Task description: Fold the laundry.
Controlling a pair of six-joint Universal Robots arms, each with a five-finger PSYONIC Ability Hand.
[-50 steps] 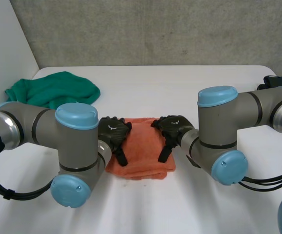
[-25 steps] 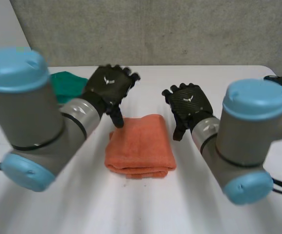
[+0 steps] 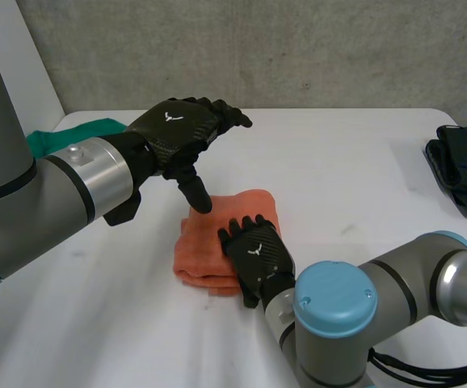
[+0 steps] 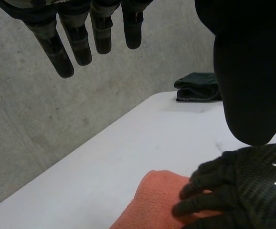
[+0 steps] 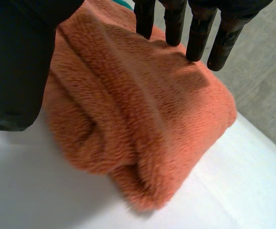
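Folded orange towel (image 3: 205,250) lies on the surface (image 3: 338,186), right robot hand (image 3: 256,255) pressing it with straight fingers, left robot hand (image 3: 177,133) hovering above, spread and empty; fold looks finished, next probably means moving it aside.

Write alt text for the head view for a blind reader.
The robot's right hand lies open on a folded orange towel on a white table; its open left hand hovers above. Green cloth far left, dark garment right.
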